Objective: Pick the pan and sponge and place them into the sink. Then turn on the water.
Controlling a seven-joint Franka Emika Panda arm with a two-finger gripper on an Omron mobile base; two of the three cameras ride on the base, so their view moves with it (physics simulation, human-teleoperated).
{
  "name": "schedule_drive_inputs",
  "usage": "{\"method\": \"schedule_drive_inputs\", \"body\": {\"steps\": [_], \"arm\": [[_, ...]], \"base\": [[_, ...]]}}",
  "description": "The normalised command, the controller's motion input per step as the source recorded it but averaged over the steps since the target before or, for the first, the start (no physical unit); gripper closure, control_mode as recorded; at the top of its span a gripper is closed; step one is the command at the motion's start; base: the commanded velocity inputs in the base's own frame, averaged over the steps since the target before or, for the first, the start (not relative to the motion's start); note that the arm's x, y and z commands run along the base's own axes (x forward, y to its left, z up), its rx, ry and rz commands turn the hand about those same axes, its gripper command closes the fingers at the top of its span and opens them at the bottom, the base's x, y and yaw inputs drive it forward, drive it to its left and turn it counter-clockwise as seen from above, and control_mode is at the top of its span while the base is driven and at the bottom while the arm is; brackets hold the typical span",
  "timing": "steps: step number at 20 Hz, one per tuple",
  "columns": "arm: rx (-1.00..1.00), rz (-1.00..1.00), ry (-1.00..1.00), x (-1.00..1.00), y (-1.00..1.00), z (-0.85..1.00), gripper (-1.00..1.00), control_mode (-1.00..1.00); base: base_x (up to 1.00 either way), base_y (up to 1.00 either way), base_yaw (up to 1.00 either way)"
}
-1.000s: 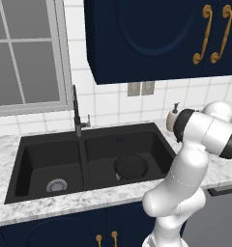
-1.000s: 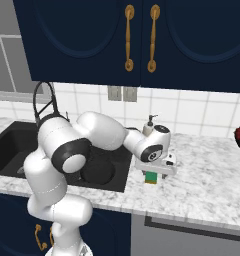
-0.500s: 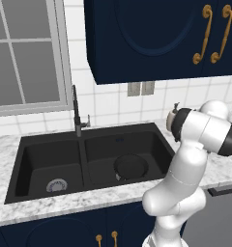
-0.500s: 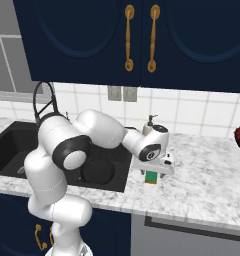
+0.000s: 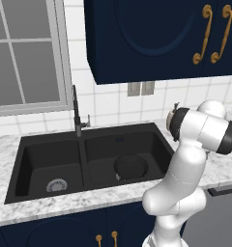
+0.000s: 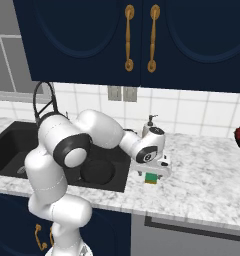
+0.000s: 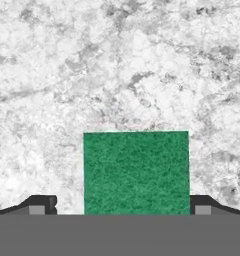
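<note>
Sponge (image 7: pixel 136 172): green top up, lying flat on the marble counter (image 7: pixel 117 65), just right of the sink; in the hand view its near end is cut off by the lower edge, so its long axis cannot be told. In the right base view the sponge (image 6: pixel 151 178) shows as a small green patch under the hand, mostly covered.

Gripper (image 6: pixel 152 176): pointing straight down over the sponge; jaws spread wide, one fingertip (image 7: pixel 42 205) at each side of it, the right one right at its edge, the left one apart from it.

Pan (image 5: pixel 131 166): in the right basin of the sink (image 5: pixel 50 144), round and dark against black; its handle is hard to make out.

Faucet (image 5: pixel 77 113): upright behind the divider.

Soap bottle (image 6: pixel 149 125): behind the hand, partly hidden
</note>
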Motion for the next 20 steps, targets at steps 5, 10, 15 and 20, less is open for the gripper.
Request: {"method": "schedule_drive_inputs", "body": {"steps": [5,10,15,20], "arm": [[0.0,0.0,0.0,0.07,0.0,-0.01,-1.0,-1.0],[0.0,0.0,0.0,0.02,0.0,-0.17,-1.0,-1.0],[0.0,0.0,0.0,0.0,-0.01,-0.32,-1.0,-1.0],[0.0,0.0,0.0,0.0,0.0,-0.1,1.0,-1.0]], "base": [[0.0,0.0,0.0],[0.0,0.0,0.0],[0.0,0.0,0.0],[0.0,0.0,0.0]]}}
